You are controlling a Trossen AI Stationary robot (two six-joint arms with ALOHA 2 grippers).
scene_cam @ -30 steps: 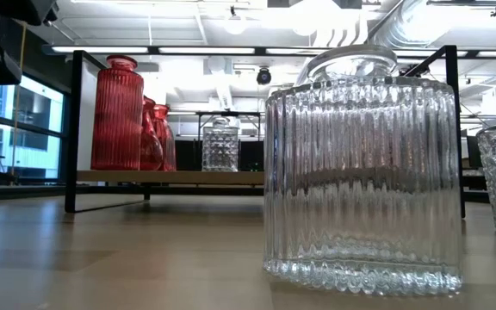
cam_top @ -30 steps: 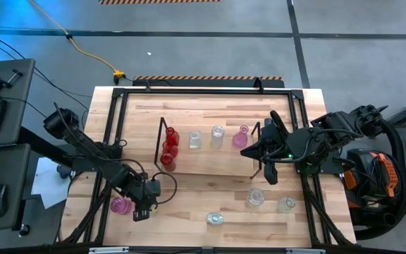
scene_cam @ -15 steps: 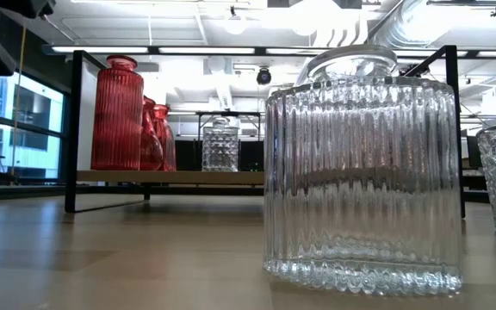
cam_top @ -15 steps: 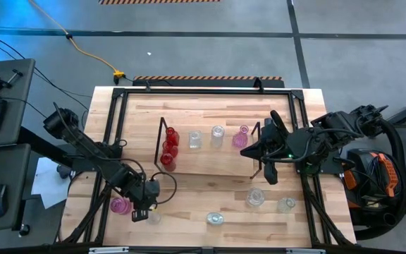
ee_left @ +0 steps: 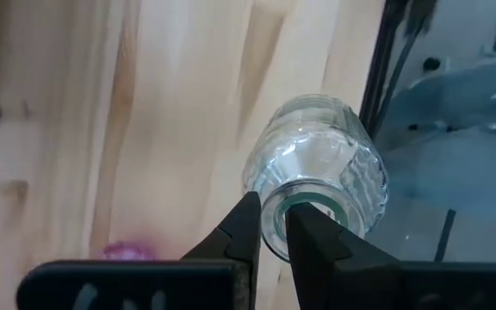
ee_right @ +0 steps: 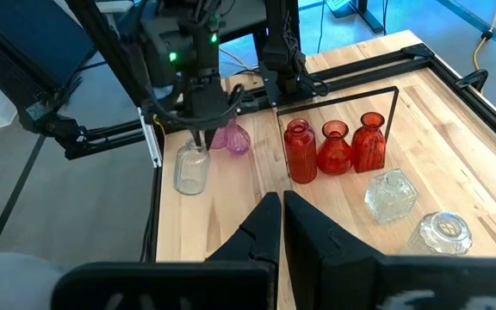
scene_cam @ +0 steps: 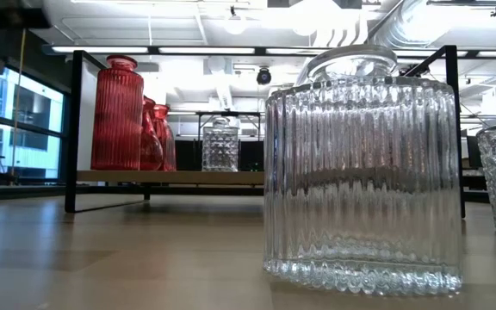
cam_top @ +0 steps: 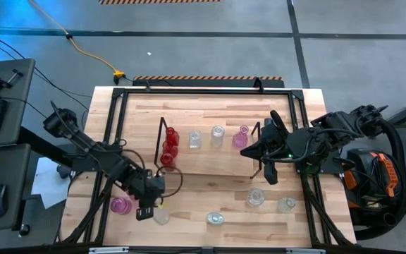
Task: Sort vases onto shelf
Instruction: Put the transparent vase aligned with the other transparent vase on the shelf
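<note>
The counter (cam_top: 210, 113) is pale matt wood with visible grain. The vases (ee_right: 334, 148) are glossy ribbed glass, red, clear or pink. The shelf (scene_cam: 84, 129) frame is matt black metal.

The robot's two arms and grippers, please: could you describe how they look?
Both arms are dark and jointed, with black cables looping along them. The left gripper and right gripper each end in two black, wedge-shaped fingers tapering to narrow tips. A small green light glows on each arm's wrist.
</note>
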